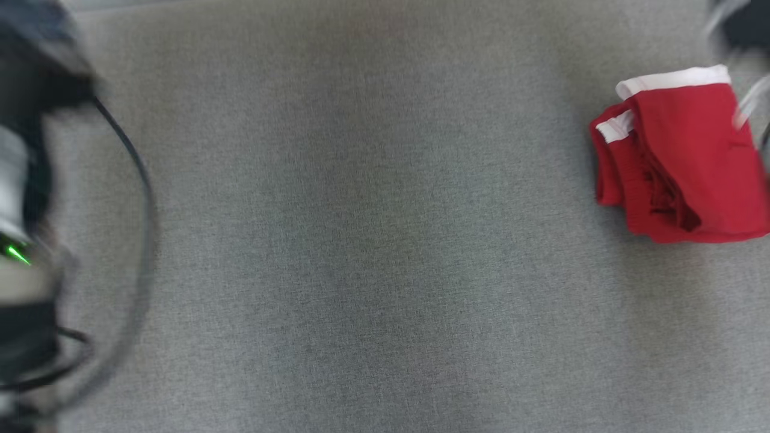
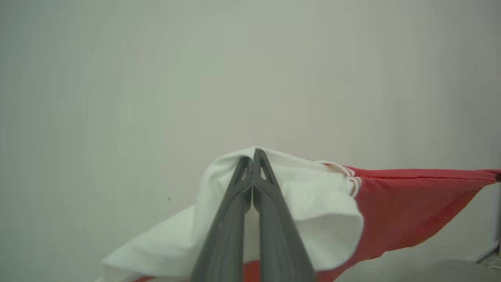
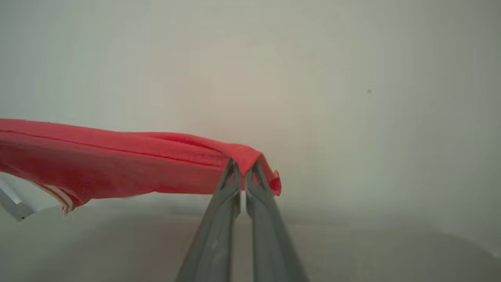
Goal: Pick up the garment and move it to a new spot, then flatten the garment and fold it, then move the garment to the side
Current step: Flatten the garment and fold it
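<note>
The garment (image 1: 686,162) is red and white and out of the head view; another red garment with white trim shows folded at the right edge of that view, over the grey cloth surface (image 1: 373,240). In the left wrist view my left gripper (image 2: 253,154) is shut on a white part of the garment, and the red cloth (image 2: 407,203) stretches off to the right. In the right wrist view my right gripper (image 3: 242,164) is shut on a red edge of the garment (image 3: 117,160), which runs taut to the left, lifted off the surface. A blurred pale strip (image 1: 748,103) crosses the folded garment's upper right corner.
A blurred dark arm section (image 1: 27,198) with a green light and a black cable (image 1: 135,162) stands along the left edge of the head view. Another dark blurred shape (image 1: 743,24) sits at the top right corner.
</note>
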Controlling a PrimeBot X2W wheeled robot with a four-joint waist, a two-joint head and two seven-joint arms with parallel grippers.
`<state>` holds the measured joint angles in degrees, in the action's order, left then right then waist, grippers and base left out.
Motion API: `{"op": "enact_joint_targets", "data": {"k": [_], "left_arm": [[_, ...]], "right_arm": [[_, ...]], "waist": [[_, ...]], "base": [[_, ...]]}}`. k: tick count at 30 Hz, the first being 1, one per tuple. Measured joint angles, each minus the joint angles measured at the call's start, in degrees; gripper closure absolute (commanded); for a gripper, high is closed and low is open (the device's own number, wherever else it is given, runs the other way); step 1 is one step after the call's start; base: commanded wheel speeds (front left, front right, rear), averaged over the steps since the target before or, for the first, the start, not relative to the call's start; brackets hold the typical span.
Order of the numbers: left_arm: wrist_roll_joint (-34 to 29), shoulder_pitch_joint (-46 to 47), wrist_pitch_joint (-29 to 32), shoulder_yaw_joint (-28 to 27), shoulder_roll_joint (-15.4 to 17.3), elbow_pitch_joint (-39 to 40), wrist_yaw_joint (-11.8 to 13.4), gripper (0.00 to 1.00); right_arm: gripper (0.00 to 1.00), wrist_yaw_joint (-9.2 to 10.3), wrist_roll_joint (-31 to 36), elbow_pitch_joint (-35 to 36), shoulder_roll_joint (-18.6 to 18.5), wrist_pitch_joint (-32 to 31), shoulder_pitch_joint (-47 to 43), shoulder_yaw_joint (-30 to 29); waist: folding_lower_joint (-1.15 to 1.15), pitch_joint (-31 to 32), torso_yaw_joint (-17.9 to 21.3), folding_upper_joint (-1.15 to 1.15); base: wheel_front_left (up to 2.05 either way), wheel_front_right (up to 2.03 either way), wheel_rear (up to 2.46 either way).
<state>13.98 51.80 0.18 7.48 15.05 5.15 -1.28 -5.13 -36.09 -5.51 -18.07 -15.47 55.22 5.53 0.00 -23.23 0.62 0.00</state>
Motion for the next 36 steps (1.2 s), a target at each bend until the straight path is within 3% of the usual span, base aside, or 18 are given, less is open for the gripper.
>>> {"op": "enact_joint_targets", "data": {"k": [6,15,17,29,36], "left_arm": [[-0.9,-16.0,2.8,4.1,0.2,-8.2,-1.0,1.0],[-0.6,-28.9,2.7,0.8,-1.1,-12.4,4.0,1.0],[-0.6,-32.7,2.5,0.3,-1.5,-12.1,5.4,1.0],[2.4,-50.2,3.9,-0.6,-4.4,-4.4,6.3,1.0],[2.6,-58.8,6.5,-1.2,-4.3,1.5,6.8,1.0]], "right_arm": [[1.0,-0.32,0.8,-5.7,-0.3,-2.1,-14.2,3.0],[1.0,-1.46,0.3,-7.8,-0.5,-1.6,-22.9,5.0],[1.0,-1.53,-0.1,-7.7,-0.5,-1.4,-25.6,5.4],[1.0,-1.7,-1.2,-1.9,-3.5,-2.2,-43.5,5.8],[1.0,0.73,-0.7,5.1,-5.0,-4.2,-50.6,5.7]], "waist": [[0.0,-2.4,-0.2,0.01],[0.0,-1.4,-0.9,0.0],[0.0,-0.3,-1.0,0.0],[-0.01,8.1,-2.6,0.0],[-0.02,11.6,-4.1,0.0]], "base": [[0.0,0.0,0.0],[0.0,0.0,0.0],[0.0,0.0,0.0],[0.0,0.0,0.0],[0.0,0.0,0.0]]}}
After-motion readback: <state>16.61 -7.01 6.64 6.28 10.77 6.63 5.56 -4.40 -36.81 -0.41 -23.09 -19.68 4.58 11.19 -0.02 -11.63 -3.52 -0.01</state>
